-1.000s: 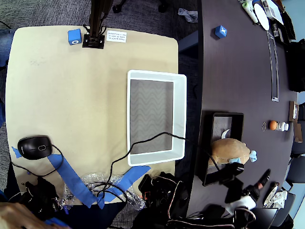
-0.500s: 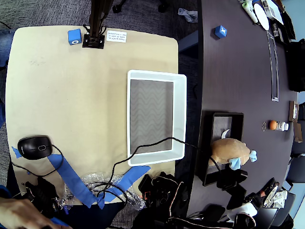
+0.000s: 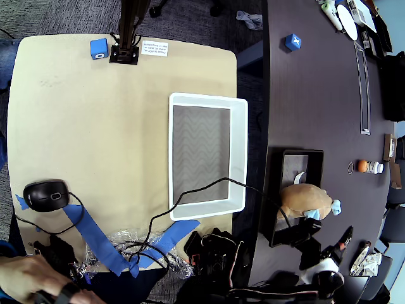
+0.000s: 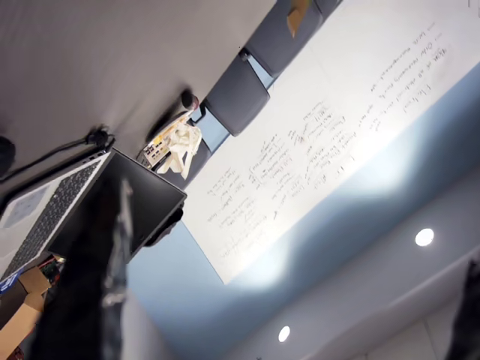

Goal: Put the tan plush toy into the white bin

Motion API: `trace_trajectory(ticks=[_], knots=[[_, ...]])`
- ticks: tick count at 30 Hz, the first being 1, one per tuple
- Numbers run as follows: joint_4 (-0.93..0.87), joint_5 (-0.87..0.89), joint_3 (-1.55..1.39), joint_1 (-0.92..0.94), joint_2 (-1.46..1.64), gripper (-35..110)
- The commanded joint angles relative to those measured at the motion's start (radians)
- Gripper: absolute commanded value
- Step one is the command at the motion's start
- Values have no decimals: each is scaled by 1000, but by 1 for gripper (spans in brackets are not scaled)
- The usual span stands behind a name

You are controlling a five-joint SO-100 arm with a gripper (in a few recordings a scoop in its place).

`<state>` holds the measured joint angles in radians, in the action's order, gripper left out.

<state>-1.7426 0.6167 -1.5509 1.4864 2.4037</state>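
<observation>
No text could be made out: the white label (image 3: 154, 48) on the tan tabletop (image 3: 95, 126) and the handwriting on the whiteboard (image 4: 330, 135) in the wrist view were too small to read.

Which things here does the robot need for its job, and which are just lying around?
Needed for the job:
- tan plush toy, lying on the black tray
- white bin, nothing in it but a black cable across one corner
- gripper, beside the toy

Just lying around:
- computer mouse
- two blue cubes
- blue tape
</observation>
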Motion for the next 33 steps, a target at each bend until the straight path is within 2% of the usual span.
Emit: trace_trajectory(ticks=[1, 13, 20, 33], knots=[[9, 6, 2, 12, -29, 64], [8, 6, 173, -127, -229, 64], [8, -94, 166, -138, -261, 64], [11, -92, 178, -137, -413, 64]])
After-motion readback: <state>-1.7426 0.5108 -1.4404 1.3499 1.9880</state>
